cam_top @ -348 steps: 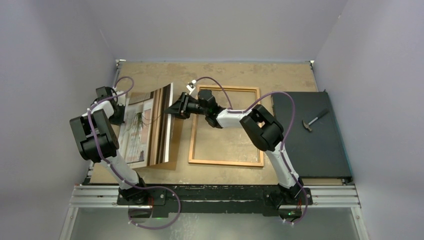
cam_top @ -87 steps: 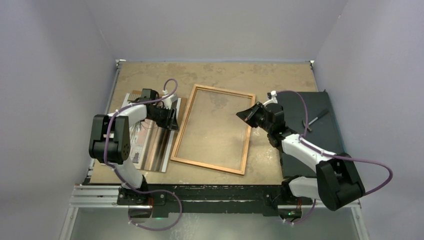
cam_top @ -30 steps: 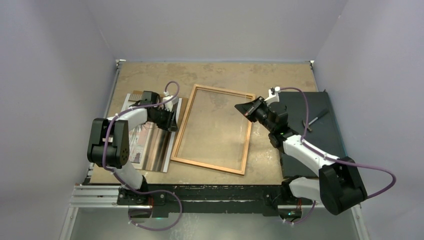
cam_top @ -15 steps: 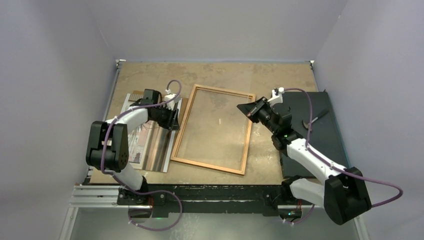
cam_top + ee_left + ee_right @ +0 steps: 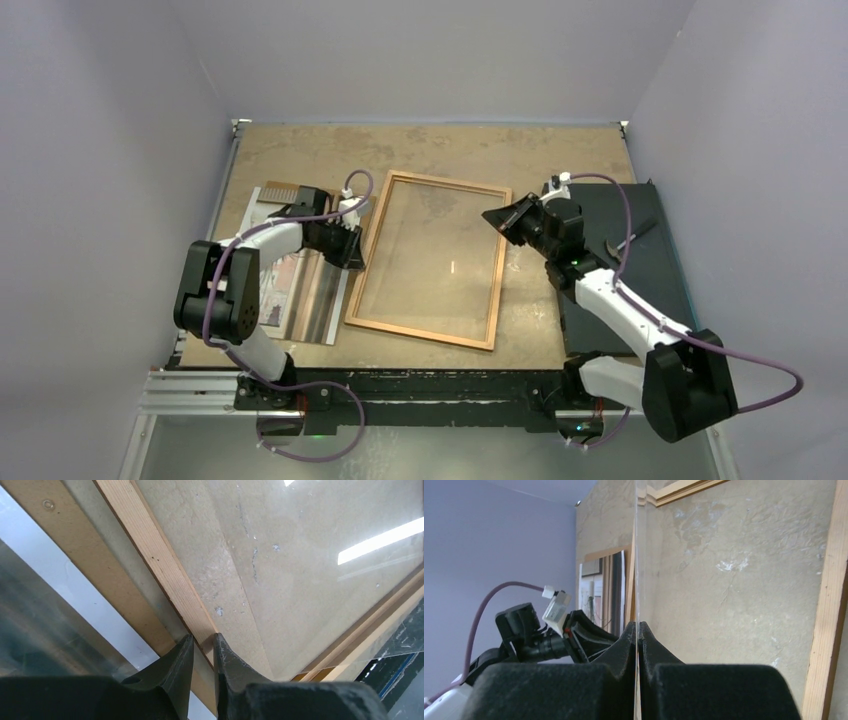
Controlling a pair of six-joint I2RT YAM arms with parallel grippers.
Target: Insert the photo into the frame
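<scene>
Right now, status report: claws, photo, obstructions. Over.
Left claw clamps frame rail. Right claw shut on clear pane. Photo outside, left of frame. Pane over opening.

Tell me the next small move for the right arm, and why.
Probably keep the right gripper shut and move it on toward the back, still raised. Its fingers are shut on the edge of a clear pane over the frame, whose left rail the left gripper seems to pinch. The photo lies left of the frame, so the pane likely needs moving away first.

photo partly hidden beneath left arm
</scene>
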